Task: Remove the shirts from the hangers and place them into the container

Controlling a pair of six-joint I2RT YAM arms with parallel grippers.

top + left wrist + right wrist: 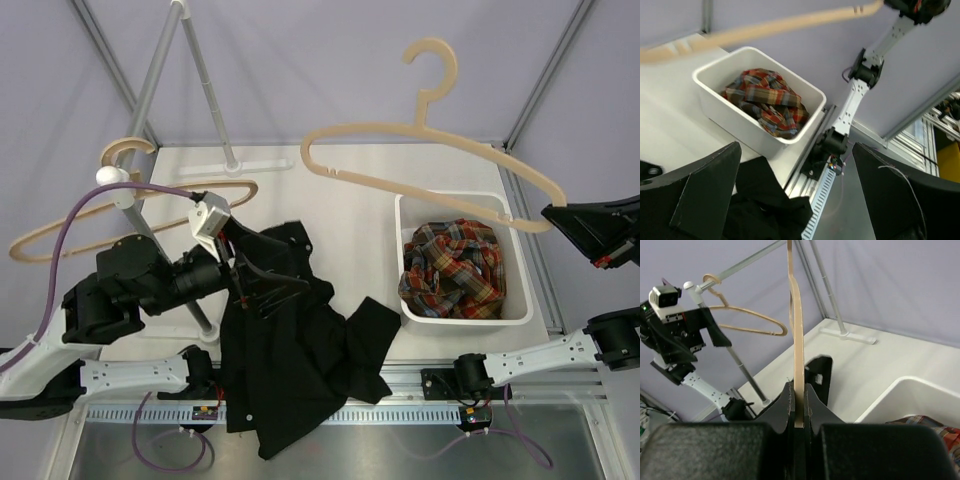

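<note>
Two hangers [440,132], one container [465,322]; plaid shirt [452,268] inside, black shirt [290,360] outside.

Red, navy and yellow plaid shirt [452,265] inside white basket [465,320]; plain black shirt [290,370] left of it; beige hanger [425,125] above.

A grey metal clothes rail [155,70] tipped with a white ball cap [107,176] is slanting across the upper left, and its thin grey upright [211,100] is standing on a flat white foot [262,163] resting on the white tabletop [350,250]. Plain lavender walls [300,60] are enclosing the table, and a dull grey metal sheet [400,450] is lying along its near edge.
</note>
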